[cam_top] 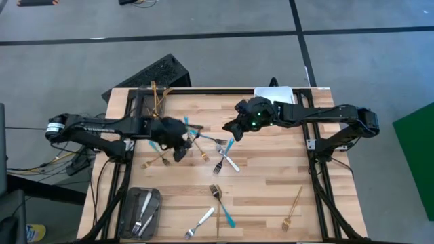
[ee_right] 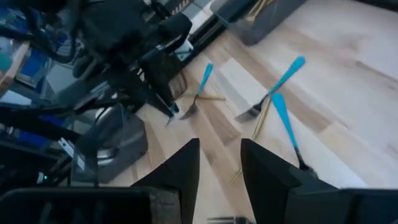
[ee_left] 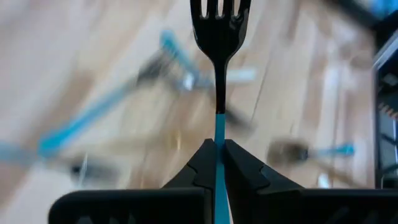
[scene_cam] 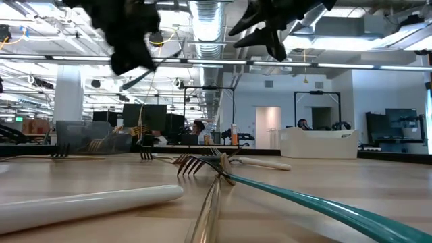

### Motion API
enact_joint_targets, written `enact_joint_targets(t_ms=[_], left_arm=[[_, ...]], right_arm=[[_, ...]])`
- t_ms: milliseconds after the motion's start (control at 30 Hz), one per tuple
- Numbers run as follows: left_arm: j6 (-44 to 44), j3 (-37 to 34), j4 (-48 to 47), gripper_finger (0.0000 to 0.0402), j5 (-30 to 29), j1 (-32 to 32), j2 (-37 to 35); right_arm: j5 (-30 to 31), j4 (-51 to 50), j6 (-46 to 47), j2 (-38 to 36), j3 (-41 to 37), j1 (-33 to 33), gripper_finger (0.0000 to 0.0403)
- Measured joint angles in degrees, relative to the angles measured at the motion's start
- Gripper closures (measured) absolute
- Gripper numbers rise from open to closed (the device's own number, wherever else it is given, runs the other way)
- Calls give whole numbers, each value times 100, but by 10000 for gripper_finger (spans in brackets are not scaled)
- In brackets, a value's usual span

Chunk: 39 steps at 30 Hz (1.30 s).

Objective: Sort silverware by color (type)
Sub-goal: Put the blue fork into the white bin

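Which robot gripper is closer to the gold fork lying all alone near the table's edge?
Right. The right gripper hangs over the table's middle, on the gold fork's side; the left gripper, pinching a blue-handled fork, is farther across.

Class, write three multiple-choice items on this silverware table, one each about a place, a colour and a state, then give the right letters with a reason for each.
1. Where is the gold fork that lies alone?
A. near the table's front right corner
B. inside the tray of silver pieces
C. under the left arm

2. What colour is the handle of the fork pinched in the left gripper?
A. red
B. blue
C. gold

3. How does the right gripper stand?
A. shut on a spoon
B. open and empty
C. shut on a gold fork

Answers:
1. A, the high view shows it by itself close to that corner.
2. B, the left wrist view shows a blue handle running down between the closed fingers.
3. B, the right wrist view shows bare table between its spread fingers.
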Motion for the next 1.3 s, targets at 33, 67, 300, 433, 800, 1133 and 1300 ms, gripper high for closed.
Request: enact_joint_targets(t_ms=[33,67,300,433,800,1133,1300], left_arm=[[148,33,208,398,-6,47,3],[288,56,403,398,-47,90,11],[845,154,1298,398,-924,298,65],[1254,155,1790,397,-1204,421,70],[2273,159,2849,397,-1006,461,524],[2299,159,3242,397,-1183,673,615],[2423,157,3270,397,-1096,706,629]], right_arm=[[0,67,-24,0,0,0,258],[0,164,-74,2,0,-4,255],[175,1119,-464,2,0,98,220],[635,1533,-1116,3,0,133,195],[1224,2124,-2598,3,77,20,186],[1037,2179,-2944,393,91,84,192],[1443,2438,-3041,539,90,81,192]])
